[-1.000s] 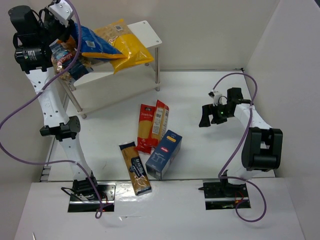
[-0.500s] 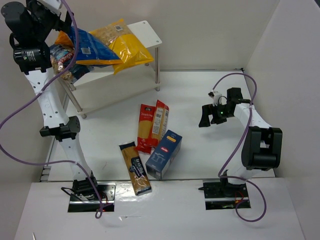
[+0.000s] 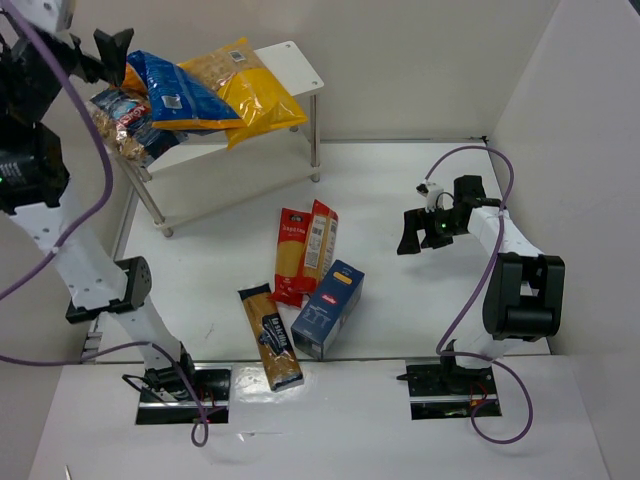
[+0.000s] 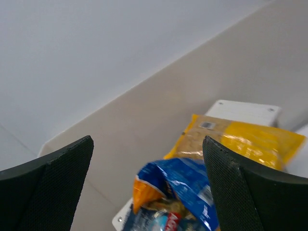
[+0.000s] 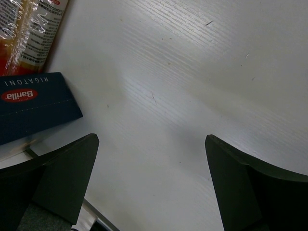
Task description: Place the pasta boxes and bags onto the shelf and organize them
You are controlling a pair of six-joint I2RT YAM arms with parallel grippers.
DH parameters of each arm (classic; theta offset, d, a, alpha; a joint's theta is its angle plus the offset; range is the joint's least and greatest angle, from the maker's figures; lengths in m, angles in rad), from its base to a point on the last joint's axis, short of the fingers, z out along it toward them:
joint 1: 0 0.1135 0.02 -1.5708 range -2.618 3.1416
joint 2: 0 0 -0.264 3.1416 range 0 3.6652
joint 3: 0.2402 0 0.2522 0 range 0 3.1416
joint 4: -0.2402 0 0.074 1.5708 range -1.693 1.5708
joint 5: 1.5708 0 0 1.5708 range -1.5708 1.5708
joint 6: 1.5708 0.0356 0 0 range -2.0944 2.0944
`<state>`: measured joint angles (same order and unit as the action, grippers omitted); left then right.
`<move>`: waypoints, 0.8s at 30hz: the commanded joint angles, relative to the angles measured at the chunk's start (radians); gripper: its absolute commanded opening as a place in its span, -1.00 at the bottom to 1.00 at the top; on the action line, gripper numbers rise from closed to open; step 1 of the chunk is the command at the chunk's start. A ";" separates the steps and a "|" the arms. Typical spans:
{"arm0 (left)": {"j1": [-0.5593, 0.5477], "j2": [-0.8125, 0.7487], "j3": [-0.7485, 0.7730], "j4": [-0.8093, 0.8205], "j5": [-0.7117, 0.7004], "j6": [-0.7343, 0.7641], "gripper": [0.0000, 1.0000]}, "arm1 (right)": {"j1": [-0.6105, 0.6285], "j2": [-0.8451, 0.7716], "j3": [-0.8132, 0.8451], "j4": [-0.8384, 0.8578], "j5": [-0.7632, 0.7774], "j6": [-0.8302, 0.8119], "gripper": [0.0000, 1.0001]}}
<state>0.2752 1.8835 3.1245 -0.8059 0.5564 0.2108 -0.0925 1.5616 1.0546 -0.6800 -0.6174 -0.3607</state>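
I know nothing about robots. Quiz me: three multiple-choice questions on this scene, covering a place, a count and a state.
1. Where does the yellow bag lie? A on the shelf's top board; B on its lower board; C under the shelf.
2. How many bags are on the shelf? A one; B three; C five.
3. The right tool is: A open and empty; B shut; C out of sight.
Answers: 1 A: it rests on the top board. 2 B: blue bag, yellow bag, clear bag. 3 A: its fingers stand apart, nothing between.
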 commanded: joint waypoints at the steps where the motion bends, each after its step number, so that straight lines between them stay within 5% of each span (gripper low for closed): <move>1: 0.012 -0.061 0.013 -0.253 0.226 0.063 0.99 | -0.006 -0.034 0.033 -0.024 -0.024 -0.014 1.00; 9: 0.021 -0.225 -0.071 -0.498 0.294 0.176 0.99 | -0.006 -0.063 0.033 -0.024 -0.033 -0.014 1.00; 11: 0.021 -0.376 -0.275 -0.498 0.293 0.229 0.99 | -0.006 -0.072 0.033 -0.024 -0.033 -0.014 1.00; 16: 0.021 -0.874 -1.204 -0.098 0.260 0.219 0.99 | -0.006 -0.118 0.033 -0.013 -0.033 -0.004 1.00; 19: 0.010 -0.929 -1.340 -0.098 0.215 0.191 0.99 | -0.006 -0.130 0.033 -0.013 -0.044 -0.004 1.00; 24: 0.001 -1.171 -1.809 0.083 0.074 0.029 0.99 | -0.006 -0.140 0.033 -0.003 -0.022 0.018 1.00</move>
<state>0.2794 0.7837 1.4937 -0.8944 0.7273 0.3523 -0.0925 1.4597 1.0546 -0.6945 -0.6399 -0.3573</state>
